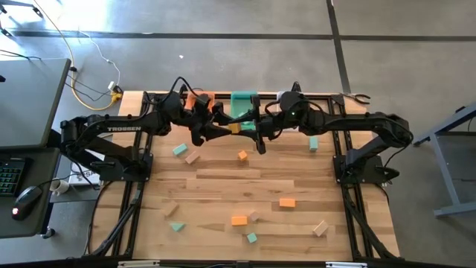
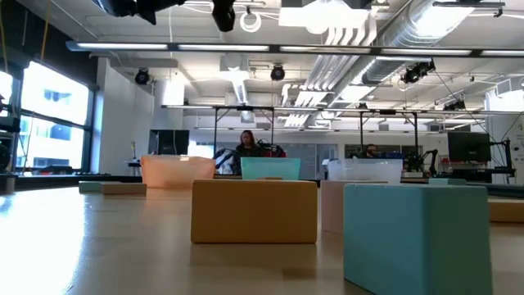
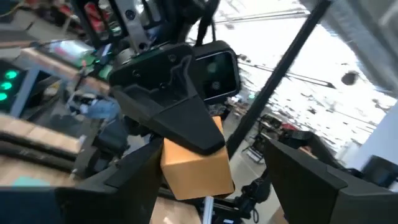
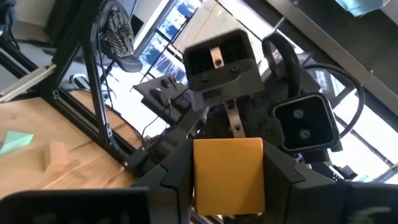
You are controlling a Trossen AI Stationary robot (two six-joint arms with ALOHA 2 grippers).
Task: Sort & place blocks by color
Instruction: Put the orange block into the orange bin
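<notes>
You had both arms meeting in mid-air over the far middle of the worktop (image 1: pixel 223 186). The left jaws (image 1: pixel 216 132) and the right jaws (image 1: pixel 253 128) faced each other, with an orange block (image 1: pixel 235 128) between them. In the right wrist view that block (image 4: pixel 229 174) sat clenched between the right fingers (image 4: pixel 174 177). In the left wrist view it (image 3: pixel 194 163) also sat between the left fingers (image 3: pixel 134 171), with the right arm's finger (image 3: pixel 180 121) across its face; whether the left jaws pressed it, you could not tell. Beyond the jaws stood the orange bin (image 1: pixel 198 98), green bin (image 1: pixel 243 101) and clear bin (image 1: pixel 283 97). Loose blocks (image 1: pixel 287 202) lay scattered well below the jaws.
</notes>
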